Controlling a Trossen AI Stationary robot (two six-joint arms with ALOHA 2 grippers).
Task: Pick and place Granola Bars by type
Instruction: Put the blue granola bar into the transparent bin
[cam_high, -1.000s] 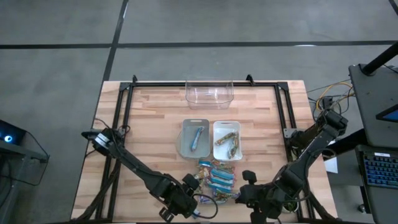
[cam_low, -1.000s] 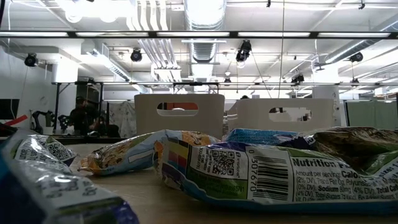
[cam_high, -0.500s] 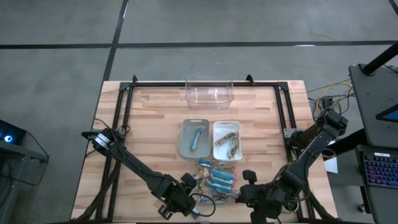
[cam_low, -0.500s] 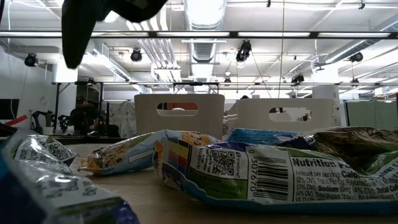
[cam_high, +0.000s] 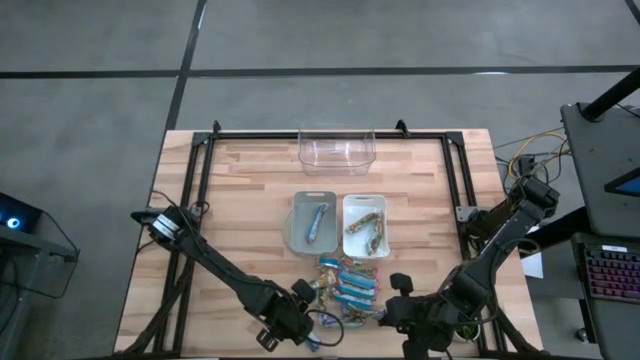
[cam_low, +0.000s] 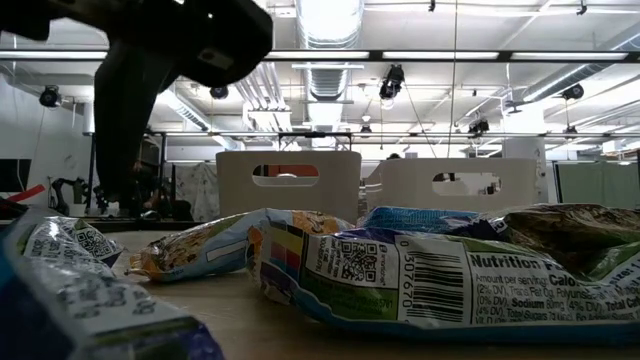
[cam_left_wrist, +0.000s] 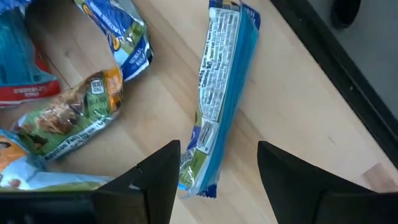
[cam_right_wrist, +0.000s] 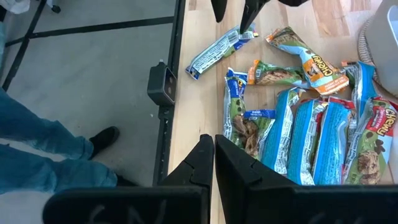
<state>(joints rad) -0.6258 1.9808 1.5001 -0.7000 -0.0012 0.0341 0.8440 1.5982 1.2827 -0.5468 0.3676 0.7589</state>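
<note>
Left claw (cam_left_wrist: 214, 168), released, straddles the near end of a blue bar (cam_left_wrist: 221, 93) lying lengthwise ahead on the bench (cam_left_wrist: 292, 112); right claw (cam_right_wrist: 214, 155) clenched (idle, farther off).

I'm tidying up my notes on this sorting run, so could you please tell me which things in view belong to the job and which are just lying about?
Part of the job:
- granola bars heaped near the table's front edge
- lone blue bar below the open left end effector
- grey bin
- white bin

Just lying about:
- clear bin, far edge
- keyboard off the table
</note>
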